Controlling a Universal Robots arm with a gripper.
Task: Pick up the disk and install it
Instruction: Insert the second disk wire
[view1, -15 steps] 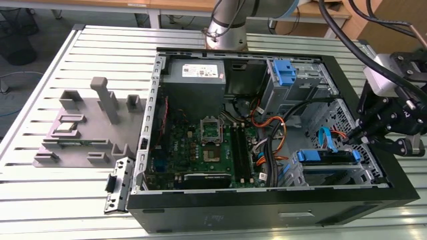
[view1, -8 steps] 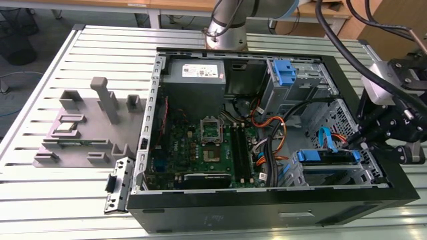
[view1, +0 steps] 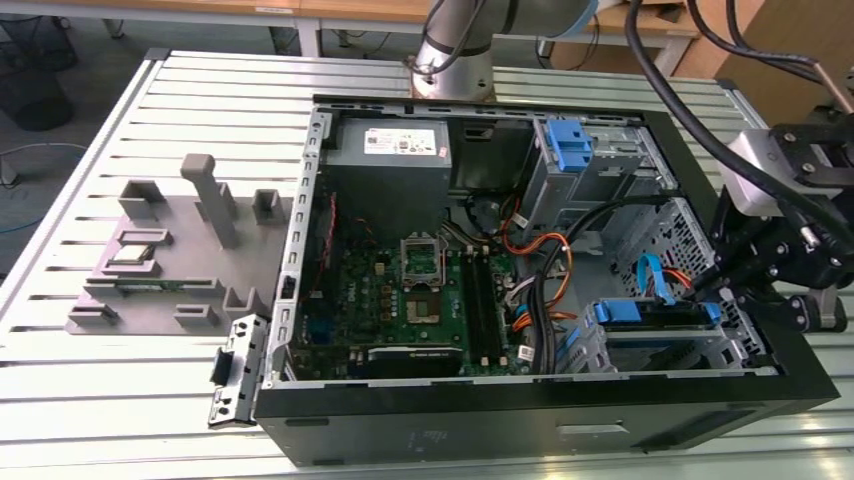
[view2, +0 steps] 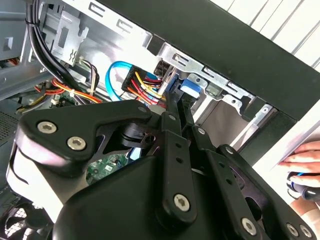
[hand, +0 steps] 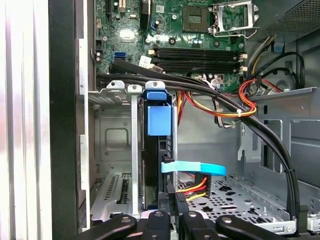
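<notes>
The disk (hand: 157, 150) stands on edge in the metal drive cage (hand: 112, 135) at the case's front corner. A blue side rail (hand: 158, 117) runs along its exposed edge. In the exterior view the disk (view1: 654, 318) sits low at the exterior view's right, inside the black computer case (view1: 534, 420). My gripper (hand: 171, 205) is shut, its two black fingers close together with something thin between them. Their tips rest at the disk's end, next to its cable plugs. In the second wrist view the gripper (view2: 172, 102) points at the disk's blue tab (view2: 190, 86). The gripper (view1: 731, 298) hangs over the case's right wall.
A blue flat cable (hand: 192, 167) and red-yellow power wires (hand: 192, 187) plug in beside the fingers. Black cable bundles (hand: 225, 105) cross the cage. The motherboard (view1: 400, 300), power supply (view1: 387, 140) and an upper blue bracket (view1: 571, 145) fill the case. A grey fixture (view1: 174, 260) stands on the table. A hand (view2: 305, 160) rests outside the case.
</notes>
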